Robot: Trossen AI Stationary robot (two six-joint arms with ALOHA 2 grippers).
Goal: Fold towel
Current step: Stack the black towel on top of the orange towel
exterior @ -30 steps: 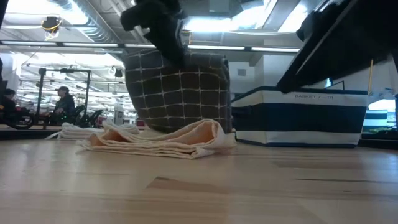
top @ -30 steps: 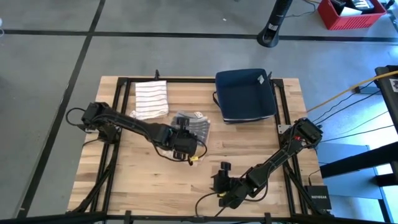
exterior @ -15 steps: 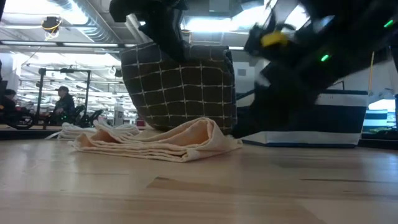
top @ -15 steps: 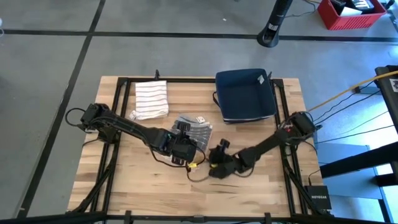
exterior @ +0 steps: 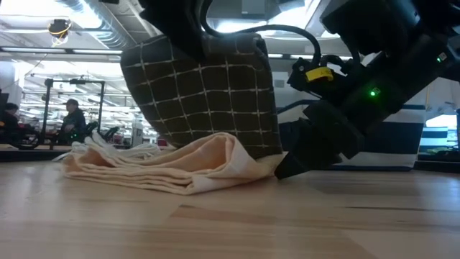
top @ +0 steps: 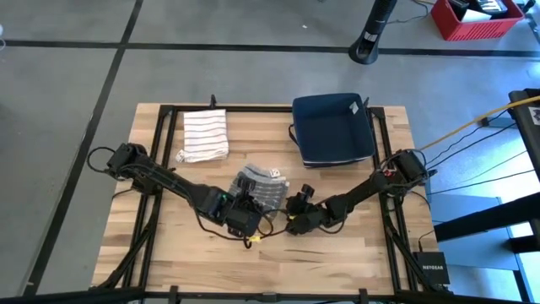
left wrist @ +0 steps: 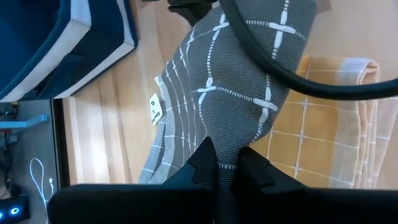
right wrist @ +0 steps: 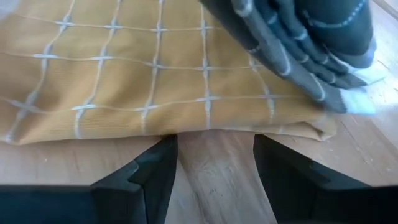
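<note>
Left gripper (left wrist: 227, 163): jaws pinched on grey checked towel (top: 260, 182), lifting it beside the basket (top: 333, 128) to fold.
Right gripper (right wrist: 214, 163): jaws wide at its edge.

Checked towel (top: 260, 183) table centre; striped towel (top: 205, 135) behind-left; basket (top: 332, 129) behind-right.

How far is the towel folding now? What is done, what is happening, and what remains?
Done: a striped towel lies folded near the basket. In hand: the left tool is shut on the grey checked towel and holds one edge up, so the fold is not laid. The right tool is open, just short of the edge that lies on the table. Left: grip that edge, lay the fold flat.
</note>
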